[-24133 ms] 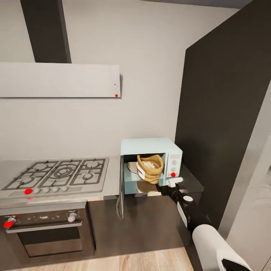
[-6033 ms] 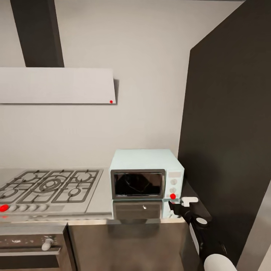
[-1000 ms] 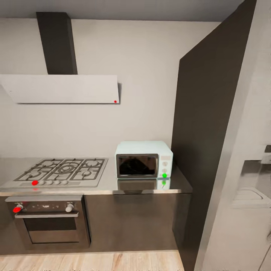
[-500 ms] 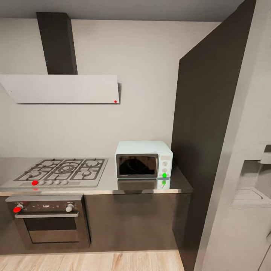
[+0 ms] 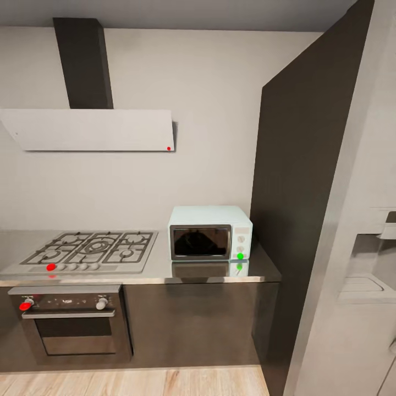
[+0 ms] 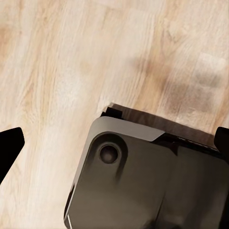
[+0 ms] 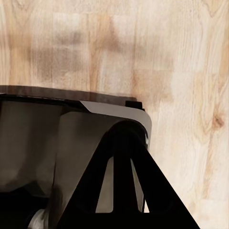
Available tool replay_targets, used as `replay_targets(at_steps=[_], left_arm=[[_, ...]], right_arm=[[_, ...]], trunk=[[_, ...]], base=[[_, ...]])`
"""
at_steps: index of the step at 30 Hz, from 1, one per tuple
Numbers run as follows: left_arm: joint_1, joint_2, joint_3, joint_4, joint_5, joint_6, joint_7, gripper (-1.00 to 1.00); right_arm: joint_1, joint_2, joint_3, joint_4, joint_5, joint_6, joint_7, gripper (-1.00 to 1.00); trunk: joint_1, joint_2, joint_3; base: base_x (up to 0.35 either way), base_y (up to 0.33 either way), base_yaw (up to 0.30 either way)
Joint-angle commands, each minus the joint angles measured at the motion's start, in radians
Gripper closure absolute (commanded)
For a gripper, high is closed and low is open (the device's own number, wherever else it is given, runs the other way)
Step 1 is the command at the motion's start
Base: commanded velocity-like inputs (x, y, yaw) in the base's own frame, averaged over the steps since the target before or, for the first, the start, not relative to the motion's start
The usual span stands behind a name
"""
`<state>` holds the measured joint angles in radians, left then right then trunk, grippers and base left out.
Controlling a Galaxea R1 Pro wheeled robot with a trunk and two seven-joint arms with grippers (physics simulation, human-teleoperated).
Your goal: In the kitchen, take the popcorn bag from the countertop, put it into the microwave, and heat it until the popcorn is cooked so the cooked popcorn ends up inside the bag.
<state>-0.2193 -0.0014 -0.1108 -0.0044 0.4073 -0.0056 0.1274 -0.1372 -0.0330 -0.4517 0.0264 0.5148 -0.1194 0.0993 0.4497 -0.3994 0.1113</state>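
The mint-blue microwave (image 5: 210, 232) stands on the steel countertop (image 5: 220, 273) against the dark tall cabinet. Its dark glass door is closed, and the dot (image 5: 240, 256) under the two knobs glows green. The popcorn bag and the popcorn are hidden behind the door. In the left wrist view my left gripper (image 6: 114, 143) is open, one dark fingertip (image 6: 9, 145) at each side, over wood floor and my dark base (image 6: 143, 181). The right gripper (image 7: 126, 131) hangs shut, its fingers meeting in a black wedge above the floor.
A gas hob (image 5: 82, 250) with a red dot lies left of the microwave, with a steel oven (image 5: 71, 319) below it and a grey hood (image 5: 93, 129) above. The dark cabinet (image 5: 297, 192) and a pale fridge (image 5: 357, 275) stand to the right. Wood floor (image 5: 137, 382) lies in front.
The microwave door, open on the bag 24 s ago, is shut. Its dot has turned from red to green. The view has backed away from the counter; nothing changed in the last second.
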Motion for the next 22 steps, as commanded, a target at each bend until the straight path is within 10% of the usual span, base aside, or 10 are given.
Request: replay_targets(at_steps=[1,13,22], left_arm=[[0.000,0.000,-0.008,0.000,0.008,-0.001,0.003,-1.00],[0.000,0.000,-0.008,0.000,0.008,-0.001,0.003,-1.00],[0.000,0.000,-0.009,0.000,0.009,-0.001,0.003,-1.00]], right_arm=[[-0.001,-0.001,-0.008,0.003,0.007,-0.005,0.002,1.00],[0.000,-0.041,-0.005,0.004,0.015,-0.019,-0.005,1.00],[0.000,0.012,-0.004,0.005,0.138,-0.020,-0.007,1.00]], trunk=[[0.000,-0.001,0.000],[0.000,-0.001,0.000],[0.000,-0.001,0.000]], base=[[0.000,0.000,0.000],[0.000,0.000,0.000],[0.000,0.000,0.000]])
